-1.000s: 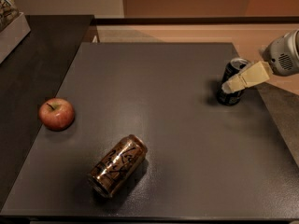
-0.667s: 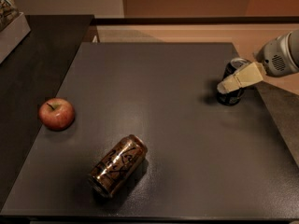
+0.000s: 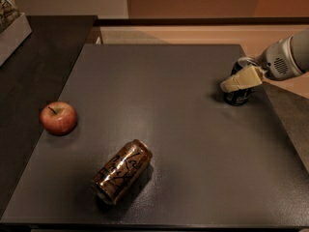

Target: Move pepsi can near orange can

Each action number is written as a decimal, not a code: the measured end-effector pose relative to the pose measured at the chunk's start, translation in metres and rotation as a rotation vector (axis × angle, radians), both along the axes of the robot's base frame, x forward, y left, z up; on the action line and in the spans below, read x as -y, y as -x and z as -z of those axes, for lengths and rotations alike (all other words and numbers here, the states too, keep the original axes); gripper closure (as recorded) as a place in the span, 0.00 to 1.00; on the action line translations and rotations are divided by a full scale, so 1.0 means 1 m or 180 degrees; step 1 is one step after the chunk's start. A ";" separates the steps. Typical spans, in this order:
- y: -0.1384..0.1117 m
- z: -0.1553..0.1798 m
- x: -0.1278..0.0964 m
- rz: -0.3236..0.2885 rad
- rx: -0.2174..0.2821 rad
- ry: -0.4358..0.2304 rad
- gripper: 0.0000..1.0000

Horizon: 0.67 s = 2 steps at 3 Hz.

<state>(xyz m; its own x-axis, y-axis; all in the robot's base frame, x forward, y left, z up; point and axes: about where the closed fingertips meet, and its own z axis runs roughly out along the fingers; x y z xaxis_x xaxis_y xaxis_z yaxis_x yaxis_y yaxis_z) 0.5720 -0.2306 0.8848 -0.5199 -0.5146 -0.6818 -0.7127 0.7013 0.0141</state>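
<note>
The pepsi can (image 3: 236, 97), dark navy blue, stands upright near the table's right edge. My gripper (image 3: 233, 77) reaches in from the right on a white arm and sits right at the can, with its beige tip crossing the can's upper front and leaving the top partly in view. The orange can (image 3: 120, 170), coppery brown with dark script, lies on its side near the table's front, left of centre and far from the pepsi can.
A red apple (image 3: 58, 118) sits near the left edge of the dark grey table (image 3: 169, 129). A darker counter (image 3: 34, 66) adjoins on the left, with a box (image 3: 9, 21) at its far corner. The table's right edge is just beyond the pepsi can.
My gripper has shifted slightly left across the front of the pepsi can. The can stays in about the same spot. The apple and the orange can have not moved.
</note>
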 end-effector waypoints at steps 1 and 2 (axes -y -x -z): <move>0.004 -0.007 -0.009 -0.0063 0.0024 -0.0029 0.64; 0.011 -0.024 -0.026 -0.0203 0.0106 -0.0089 0.87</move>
<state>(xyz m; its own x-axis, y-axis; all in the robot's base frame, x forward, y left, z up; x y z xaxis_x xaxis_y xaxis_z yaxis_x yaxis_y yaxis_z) 0.5611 -0.2045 0.9088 -0.4634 -0.5267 -0.7127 -0.7564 0.6541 0.0085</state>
